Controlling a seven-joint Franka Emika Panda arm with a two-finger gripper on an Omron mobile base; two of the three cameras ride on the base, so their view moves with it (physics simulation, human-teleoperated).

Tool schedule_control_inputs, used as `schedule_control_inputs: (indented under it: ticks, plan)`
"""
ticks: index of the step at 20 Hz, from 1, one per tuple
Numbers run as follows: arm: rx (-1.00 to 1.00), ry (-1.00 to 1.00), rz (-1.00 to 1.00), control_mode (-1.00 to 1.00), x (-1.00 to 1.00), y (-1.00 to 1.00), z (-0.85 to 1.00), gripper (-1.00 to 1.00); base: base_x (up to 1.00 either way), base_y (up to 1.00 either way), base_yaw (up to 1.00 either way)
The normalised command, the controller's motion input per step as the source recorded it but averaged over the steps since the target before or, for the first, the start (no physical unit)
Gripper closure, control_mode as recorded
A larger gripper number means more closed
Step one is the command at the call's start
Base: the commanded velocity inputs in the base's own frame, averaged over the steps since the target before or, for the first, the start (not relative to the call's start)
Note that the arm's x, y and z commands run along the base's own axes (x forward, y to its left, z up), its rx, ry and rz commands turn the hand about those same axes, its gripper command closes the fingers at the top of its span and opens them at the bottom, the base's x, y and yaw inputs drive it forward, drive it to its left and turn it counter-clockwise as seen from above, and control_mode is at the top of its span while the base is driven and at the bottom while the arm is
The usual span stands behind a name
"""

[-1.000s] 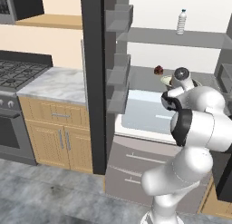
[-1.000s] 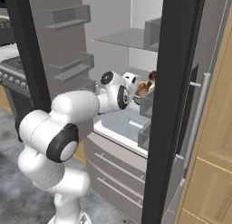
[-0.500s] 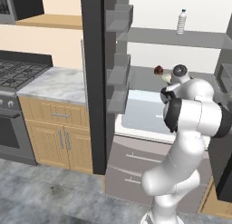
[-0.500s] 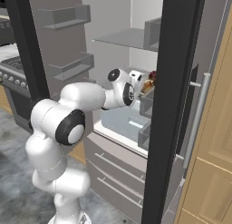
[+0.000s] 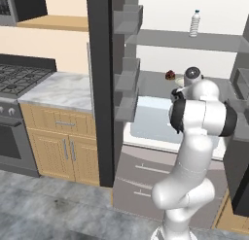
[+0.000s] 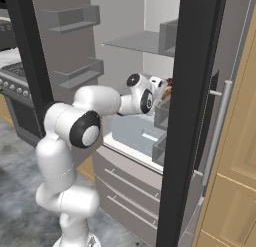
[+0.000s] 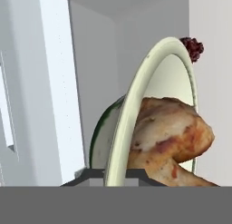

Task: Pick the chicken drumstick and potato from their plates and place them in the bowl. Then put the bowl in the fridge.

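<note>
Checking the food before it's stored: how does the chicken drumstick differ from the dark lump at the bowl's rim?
Colour: the chicken drumstick is golden-tan with reddish patches; the grapes are dark reddish-brown.
Shape: the drumstick is long and lumpy; the grapes form a bumpy cluster.
Visibility: the drumstick lies plainly inside the bowl; the grapes show past the far rim, on the fridge shelf.
Shared: both are with the bowl inside the fridge.

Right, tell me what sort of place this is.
A home kitchen, rendered: a tall dark-framed fridge stands open with grey shelves, beside a black gas stove and light wooden cabinets under a marble counter.
</note>
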Motion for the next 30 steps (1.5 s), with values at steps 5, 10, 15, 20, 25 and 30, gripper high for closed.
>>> schedule_control_inputs:
  ticks: [5, 10, 15, 20, 25, 30]
  plan:
    - [0.0, 0.03, 0.12, -1.0, 0.24, -0.29, -0.11, 1.0, 0.0, 0.0, 0.0]
    - [0.0, 0.08, 0.08, -1.0, 0.23, -0.28, -0.17, 1.0, 0.0, 0.0, 0.0]
    - [0.0, 0.02, 0.01, -1.0, 0.27, -0.28, -0.03, 1.0, 0.0, 0.0, 0.0]
    - [0.0, 0.0, 0.0, -1.0, 0.3, -0.13, 0.0, 1.0, 0.0, 0.0, 0.0]
    - [0.0, 0.0, 0.0, -1.0, 0.43, -0.14, -0.01, 1.0, 0.0, 0.0, 0.0]
    - [0.0, 0.0, 0.0, -1.0, 0.41, -0.08, -0.01, 1.0, 0.0, 0.0, 0.0]
